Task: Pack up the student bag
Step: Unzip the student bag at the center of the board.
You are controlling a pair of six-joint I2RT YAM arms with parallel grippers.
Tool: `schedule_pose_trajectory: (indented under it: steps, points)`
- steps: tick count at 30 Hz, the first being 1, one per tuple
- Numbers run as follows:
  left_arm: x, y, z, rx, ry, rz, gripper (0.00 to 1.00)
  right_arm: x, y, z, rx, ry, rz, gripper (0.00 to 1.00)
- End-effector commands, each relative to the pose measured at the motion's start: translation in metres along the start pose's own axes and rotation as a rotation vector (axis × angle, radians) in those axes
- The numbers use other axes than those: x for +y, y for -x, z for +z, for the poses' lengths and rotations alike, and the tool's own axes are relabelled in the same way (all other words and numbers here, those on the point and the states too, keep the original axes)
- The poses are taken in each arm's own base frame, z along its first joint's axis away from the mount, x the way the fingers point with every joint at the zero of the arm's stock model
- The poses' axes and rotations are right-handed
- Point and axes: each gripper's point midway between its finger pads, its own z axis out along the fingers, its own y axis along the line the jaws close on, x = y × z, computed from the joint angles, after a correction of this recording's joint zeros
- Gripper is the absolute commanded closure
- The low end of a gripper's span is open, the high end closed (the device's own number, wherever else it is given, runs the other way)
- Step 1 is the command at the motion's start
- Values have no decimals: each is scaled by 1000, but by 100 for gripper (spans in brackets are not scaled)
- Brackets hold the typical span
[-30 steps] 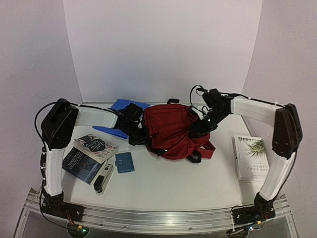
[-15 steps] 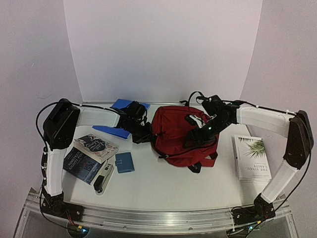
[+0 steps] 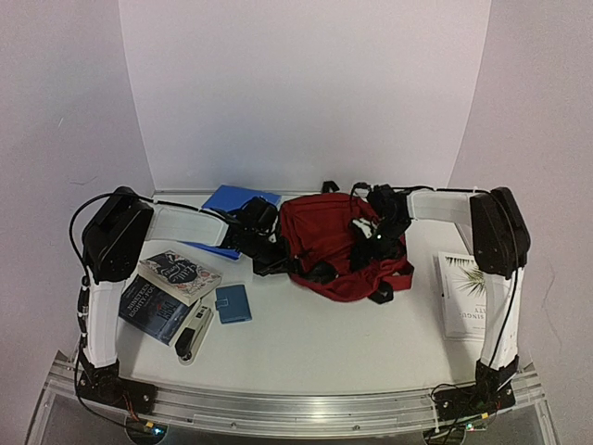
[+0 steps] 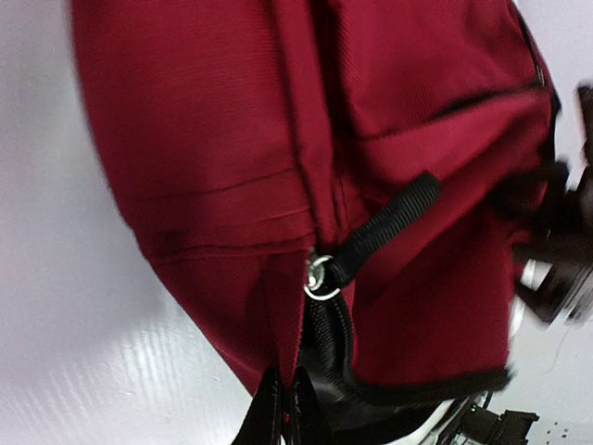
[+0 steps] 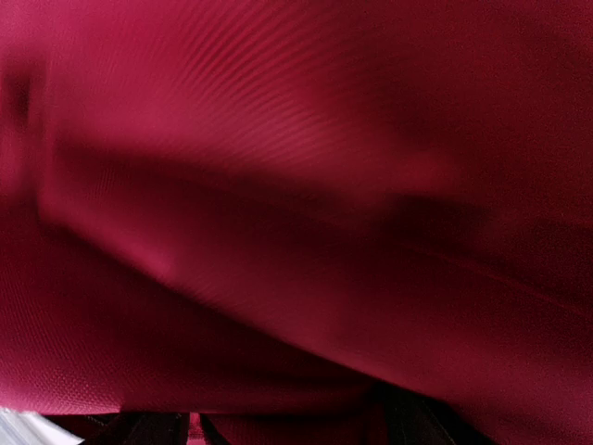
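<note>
**Top external view.** The student bag (image 3: 326, 232) lies on its side at the middle of the table (image 3: 306, 357). Half a second earlier it sat slightly nearer the arm bases and to the right. It has since moved back and left, and its outline is lower and wider. The left gripper (image 3: 269, 252) meets the bag's left edge, as before. The right gripper (image 3: 375, 243) reaches down into the bag's open mouth, at its right part; its arm's elbow has swung inward and now partly hides the white book (image 3: 459, 301) to the right of the bag. A blue folder (image 3: 236, 198) lies behind and left of the bag. Two stacked books (image 3: 176, 278) and a small blue case (image 3: 233, 303) lie to its left.

**Left wrist view.** The jaws are closed tight, pinching a fold of the bag's red fabric at its edge. Just beyond them are a metal ring (image 4: 318, 276) and the black zipper pull (image 4: 382, 230).

**Right wrist view.** Blurred red fabric fills the frame, so it cannot be told how far the jaws stand apart or whether they hold anything.
</note>
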Motion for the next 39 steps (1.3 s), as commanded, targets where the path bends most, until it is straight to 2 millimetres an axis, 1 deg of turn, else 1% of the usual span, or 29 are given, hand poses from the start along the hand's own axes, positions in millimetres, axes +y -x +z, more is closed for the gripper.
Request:
schedule_pose_trajectory:
  steps: [1, 3, 5, 8, 9, 12, 14, 17, 19, 21, 23, 25, 27, 30, 32, 34, 37, 39]
  points:
    - [-38, 11, -11, -34, -97, 33, 100, 9, 54, -69, -216, 59, -37, 23]
    - [-40, 13, -10, -38, -98, 34, 100, 29, 49, -100, -266, 122, -61, 21]
    - [-43, 16, -11, -44, -103, 36, 100, 45, 38, -125, -300, 164, -76, 19]
    - [-46, 19, -12, -59, -110, 29, 100, 55, 16, -144, -311, 188, -27, 17]
    - [-47, 21, -13, -65, -112, 27, 100, 59, 6, -147, -300, 205, 11, 17]
    - [-47, 22, -13, -69, -109, 21, 100, 79, -18, -159, -287, 296, 113, 17]
    - [-45, 22, -12, -68, -106, 18, 100, 96, -29, -155, -260, 365, 180, 17]
    - [-44, 20, -10, -65, -102, 17, 100, 113, -37, -144, -232, 443, 249, 17]
    - [-42, 18, -9, -62, -96, 19, 100, 122, -38, -132, -204, 460, 256, 19]
    - [-40, 15, -7, -54, -90, 21, 100, 126, -34, -123, -204, 431, 186, 20]
    - [-36, 12, -5, -43, -86, 17, 100, 123, -28, -116, -227, 366, 81, 21]
    - [-32, 7, -1, -22, -81, 6, 100, 114, -23, -110, -254, 269, -26, 22]
    - [-28, 3, 2, -5, -75, -4, 100, 108, -17, -111, -286, 193, -172, 24]
    - [-24, 0, 5, 5, -70, -17, 100, 101, -8, -106, -300, 97, -328, 25]
    - [-24, 0, 4, 0, -75, -16, 100, 97, 0, -101, -299, 54, -376, 25]
    - [-24, 0, 3, -3, -76, -10, 100, 99, 9, -91, -287, 55, -394, 25]
    - [-24, 1, 3, -4, -69, -4, 99, 110, 13, -76, -250, 100, -400, 26]
    - [-23, 1, 4, -4, -67, -2, 99, 120, 10, -64, -214, 141, -396, 27]
